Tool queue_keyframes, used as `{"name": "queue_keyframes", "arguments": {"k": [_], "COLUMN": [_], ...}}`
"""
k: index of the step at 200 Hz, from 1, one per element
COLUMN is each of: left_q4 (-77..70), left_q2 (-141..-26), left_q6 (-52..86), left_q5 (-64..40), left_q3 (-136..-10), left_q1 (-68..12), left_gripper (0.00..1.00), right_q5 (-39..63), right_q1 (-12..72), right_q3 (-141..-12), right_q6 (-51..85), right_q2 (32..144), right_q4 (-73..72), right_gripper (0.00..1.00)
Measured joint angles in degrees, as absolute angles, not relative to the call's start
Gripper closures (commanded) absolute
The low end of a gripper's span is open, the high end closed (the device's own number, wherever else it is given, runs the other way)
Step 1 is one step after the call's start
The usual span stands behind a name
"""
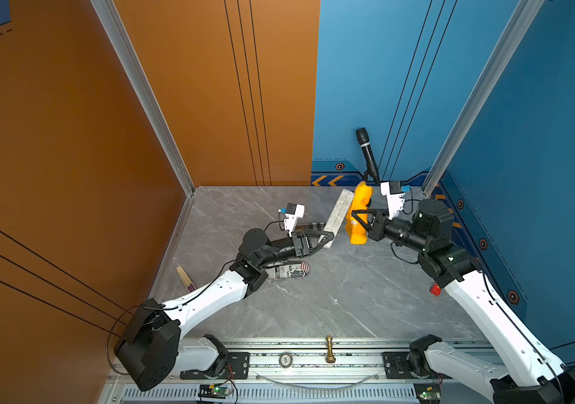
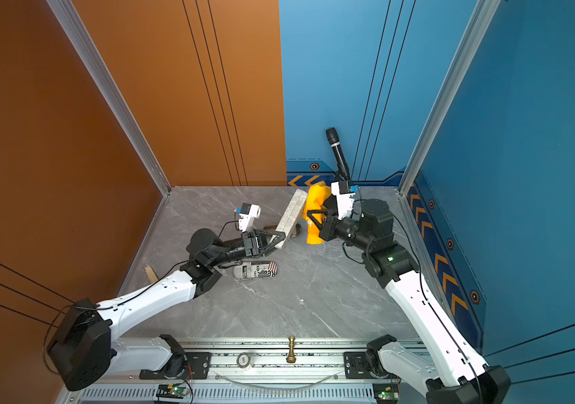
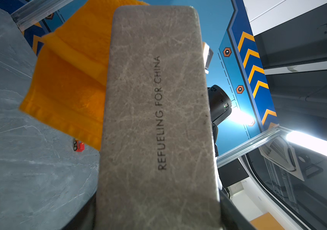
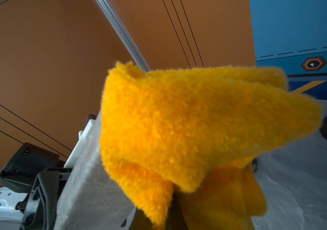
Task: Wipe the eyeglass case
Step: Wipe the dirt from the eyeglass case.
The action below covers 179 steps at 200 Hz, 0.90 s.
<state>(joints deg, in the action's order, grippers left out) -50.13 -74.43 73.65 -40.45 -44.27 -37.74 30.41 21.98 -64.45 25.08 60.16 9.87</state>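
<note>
Grey marble-look tabletop [image 1: 331, 297]; left gripper [image 1: 327, 240] pinches a flat, scuffed grey eyeglass case [image 1: 338, 214], right gripper [image 1: 354, 218] clamped on fluffy orange cloth [image 1: 360, 202] touching it.

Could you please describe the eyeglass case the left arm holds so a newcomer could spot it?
Look at the back half of the marble table. There the left gripper holds a grey case tilted up off the table, against the orange cloth. Unlike the newspaper-print case lying flat nearby, it is plain mottled grey.
</note>
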Motion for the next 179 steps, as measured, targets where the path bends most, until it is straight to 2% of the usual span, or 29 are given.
{"name": "queue_keyframes", "arguments": {"k": [35,66,99,127,151,179], "left_q4": [-50.1,-50.0,-48.6,-46.0,-45.9,-45.6], "left_q2": [-74.5,-74.5,-74.5,-74.5,-74.1,-73.8], "left_q6": [73.6,74.5,74.6,73.3,72.3,71.8], "left_q5": [-39.7,-38.7,-38.0,-38.4,-38.1,-37.5], "left_q3": [-44.2,-44.2,-44.2,-44.3,-44.3,-44.3], "left_q1": [-37.2,-36.3,-36.4,-37.7,-37.7,-37.7], "left_gripper": [0.88,0.88,0.88,0.88,0.89,0.89], "right_q5": [29.9,29.7,33.3,35.0,35.9,35.6], "right_q1": [29.7,35.0,29.0,21.4,21.7,25.3], "right_q3": [-64.2,-58.5,-56.9,-62.7,-66.5,-64.0], "right_q6": [25.1,26.5,28.7,29.4,29.2,29.4], "right_q2": [58.9,57.6,60.9,66.4,67.2,65.8], "right_q4": [10.3,7.2,4.0,5.1,5.7,4.1], "right_gripper": [1.00,1.00,1.00,1.00,1.00,1.00]}}
